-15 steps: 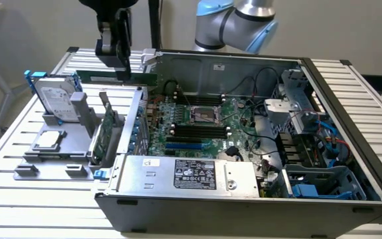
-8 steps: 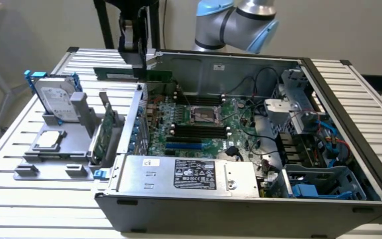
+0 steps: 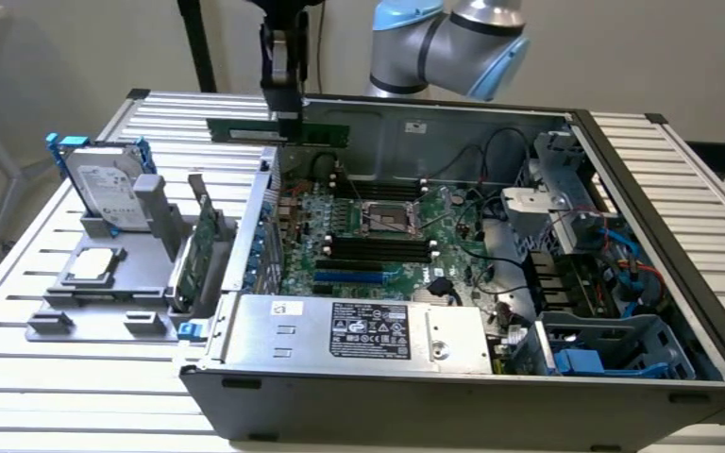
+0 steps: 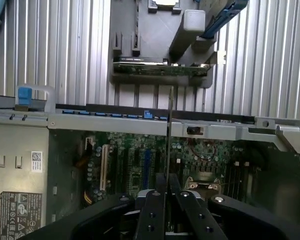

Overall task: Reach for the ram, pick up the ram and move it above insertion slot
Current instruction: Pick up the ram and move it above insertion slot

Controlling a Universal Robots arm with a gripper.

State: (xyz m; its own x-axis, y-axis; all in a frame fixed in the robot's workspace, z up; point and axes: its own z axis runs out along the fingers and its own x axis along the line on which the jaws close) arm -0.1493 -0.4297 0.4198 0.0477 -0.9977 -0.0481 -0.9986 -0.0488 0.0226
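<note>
so the gripper [image 3: 287, 115] is closed on the ram [image 3: 279, 130] and has it up in the air, near the far rim of the open pc case [image 3: 665, 245] on the exterior view's left side. the fingers are pinched nearly together with just the thin board between them, gripping it somewhere around the middle of its length. the stick hangs level, long axis running left-right in the exterior view, roughly along the back wall of the case.

what matters here is where the slots sit relative to that. the ram slots [image 3: 376, 247] are the dark parallel strips on the motherboard [image 3: 376, 236], just below the cpu socket [image 3: 392, 219] in the exterior view, and they lie lower and toward the camera from where the ram hangs. their long axis looks roughly parallel to the ram's, though i wouldn't swear to it from this angle. so i'd say the ram is lifted but not over the slots yet.

in the wrist view the ram [image 4: 170, 130] shows edge-on as a thin line running away from the gripper [image 4: 168, 200], crossing the case's side rail with the motherboard below it. beyond that, on the slatted counter [image 4: 60, 50], is the grey parts holder [image 4: 155, 45] with the upright green expansion card [image 4: 160, 67].
</note>
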